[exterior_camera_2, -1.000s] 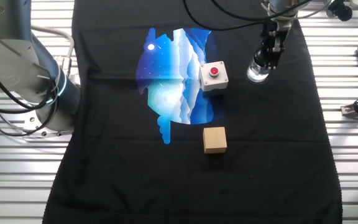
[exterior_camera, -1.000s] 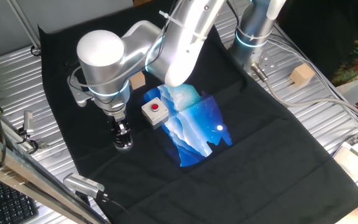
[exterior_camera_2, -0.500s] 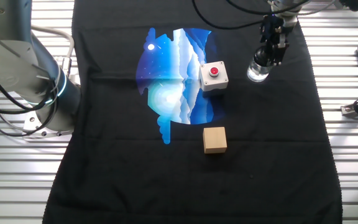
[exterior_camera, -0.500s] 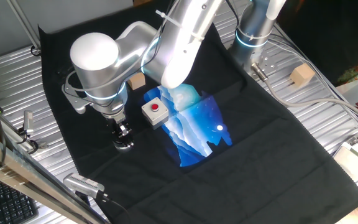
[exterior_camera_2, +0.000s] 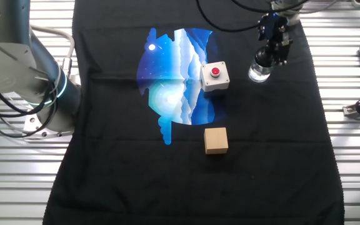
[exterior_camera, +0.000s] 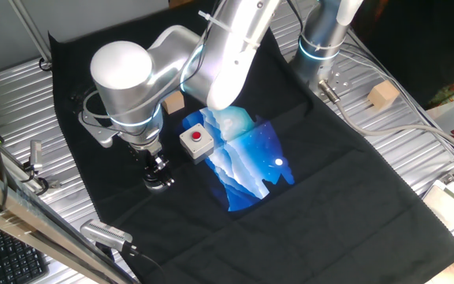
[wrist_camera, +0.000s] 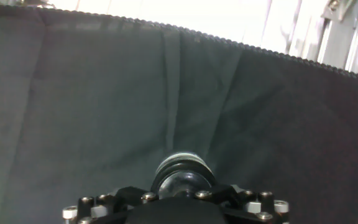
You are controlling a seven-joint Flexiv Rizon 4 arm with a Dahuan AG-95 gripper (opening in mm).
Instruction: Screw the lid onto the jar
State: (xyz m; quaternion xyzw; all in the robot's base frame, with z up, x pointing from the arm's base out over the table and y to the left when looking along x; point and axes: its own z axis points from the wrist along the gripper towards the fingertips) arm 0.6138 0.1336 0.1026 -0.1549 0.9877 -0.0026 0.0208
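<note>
The tool (exterior_camera_2: 272, 53) stood straight down over the jar (exterior_camera_2: 259, 73), its tips right on top of it. I could not tell if it pinched the lid (wrist_camera: 183, 168). The jar sat on the black cloth (exterior_camera_2: 261, 156), just beside the red-button box (exterior_camera_2: 215, 76).

lid (wrist_camera: 182, 167) mostly hidden behind gripper (wrist_camera: 178, 186), jar (exterior_camera_2: 259, 73) partly covered, gripper cut off by bottom edge

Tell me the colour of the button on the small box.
Red, on a white box; the button shows best in the other fixed view.
</note>
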